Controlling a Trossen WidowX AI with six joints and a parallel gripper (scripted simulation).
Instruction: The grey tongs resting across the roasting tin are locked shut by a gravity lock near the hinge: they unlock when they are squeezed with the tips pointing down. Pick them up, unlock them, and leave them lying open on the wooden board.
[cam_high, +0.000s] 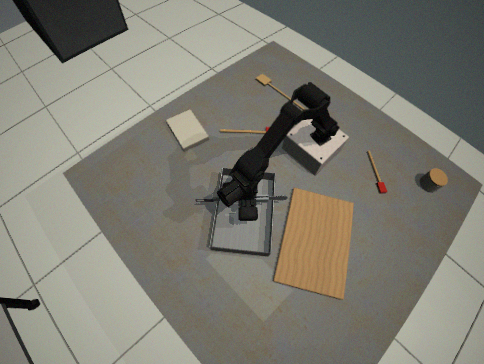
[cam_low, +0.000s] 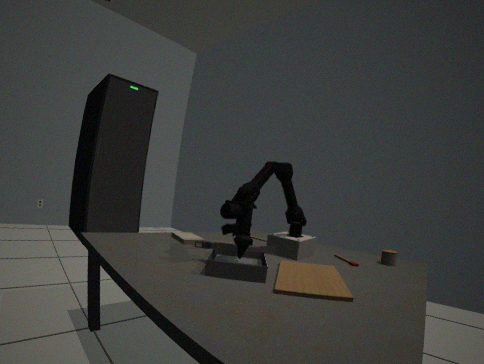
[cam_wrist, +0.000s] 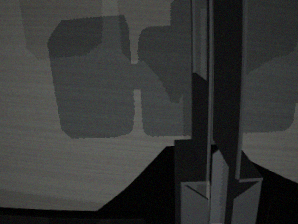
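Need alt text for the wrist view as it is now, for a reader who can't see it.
The gripper is closed on the grey tongs, its black fingers meeting them from both sides at the lower right. The tongs run up out of the picture, above the pale floor of the roasting tin, which is crossed by blocky shadows.

Roasting tin just beside the wooden board, tongs across the tin.
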